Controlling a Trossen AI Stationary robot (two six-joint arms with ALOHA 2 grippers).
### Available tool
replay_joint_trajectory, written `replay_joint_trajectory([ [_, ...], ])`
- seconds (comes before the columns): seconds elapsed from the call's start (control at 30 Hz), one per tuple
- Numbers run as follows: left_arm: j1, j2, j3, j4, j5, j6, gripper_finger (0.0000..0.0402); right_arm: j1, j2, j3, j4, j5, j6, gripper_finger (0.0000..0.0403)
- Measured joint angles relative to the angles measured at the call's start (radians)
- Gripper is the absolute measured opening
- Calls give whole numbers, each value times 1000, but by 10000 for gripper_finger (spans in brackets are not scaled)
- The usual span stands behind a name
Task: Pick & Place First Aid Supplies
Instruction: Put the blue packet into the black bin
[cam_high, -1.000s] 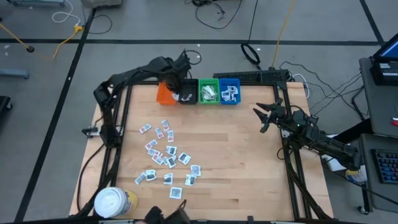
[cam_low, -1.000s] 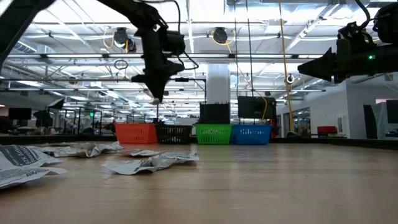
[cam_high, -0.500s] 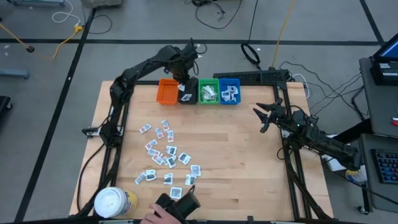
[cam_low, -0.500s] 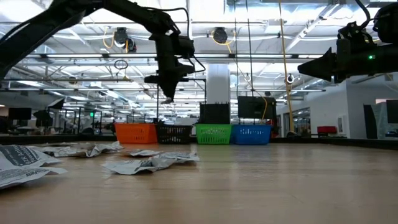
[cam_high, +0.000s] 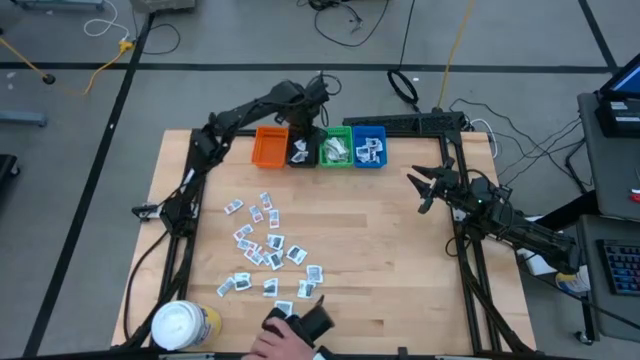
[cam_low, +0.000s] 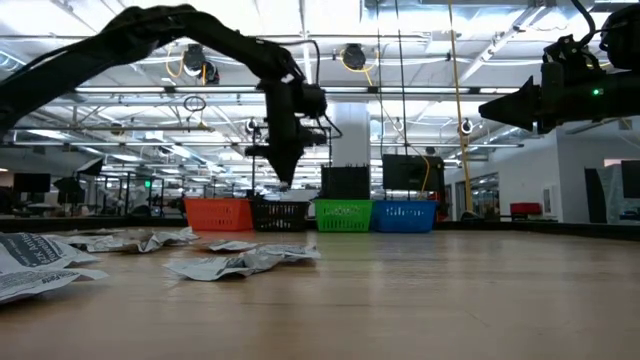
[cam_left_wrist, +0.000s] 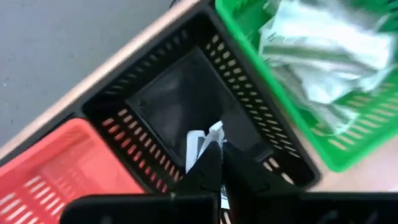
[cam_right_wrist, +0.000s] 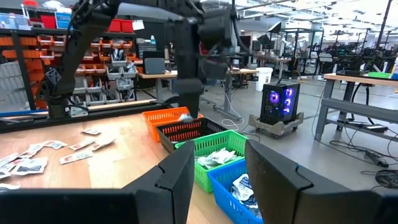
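- We see from above a wooden table (cam_high: 400, 250) with four small plastic bins in a row along its far edge; we place everything by the black bin (cam_high: 300, 150), second in that row.
- The left arm (cam_high: 240, 115) reaches across the far side of the table to that bin, and the right arm (cam_high: 520, 230) waits well to the right of it, beyond the end of the row.
- A white-lidded yellow tub (cam_high: 183, 325) stands at the near left corner, far from the black bin.
- A person's hand (cam_high: 285, 342) with a dark object shows at the near edge, also far from the bin.
- The orange bin (cam_high: 268, 147) touches the black bin on its left; the green bin (cam_high: 335, 146) touches it on the right, with the blue bin (cam_high: 369, 146) beyond.
- The left gripper (cam_left_wrist: 219, 163) hangs directly over the black bin, fingers clenched on a small white packet (cam_left_wrist: 200, 142), which sits above the bin's dark floor.
- The right gripper (cam_high: 428, 186) hovers above bare table, right of the blue bin, with its fingers spread apart and nothing between them.
- The loose first aid packets (cam_high: 265, 245) lie scattered on the table, nearer to us than the black bin and a little left of it.
- Pale green-white wrappers (cam_left_wrist: 323, 56) fill the green bin, and white sachets (cam_high: 370, 150) lie in the blue one.
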Motion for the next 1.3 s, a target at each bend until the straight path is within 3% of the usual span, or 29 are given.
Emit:
replay_joint_trajectory([
  [0.23, -6, 65, 0, -4, -21, -13, 18, 0, 0, 0, 0, 0, 0, 139],
  [0.57, -8, 64, 0, 15, -34, -12, 30, 0, 0, 0, 0, 0, 0, 139],
  [0.9, -7, 64, 0, 22, -31, 29, 153, 0, 0, 0, 0, 0, 0, 139],
  [1.07, -10, 43, 0, -35, -26, 188, 189, 0, 0, 0, 0, 0, 0, 139],
  [1.3, -33, 36, 0, -154, -32, 483, 204, 0, 0, 0, 0, 0, 0, 139],
])
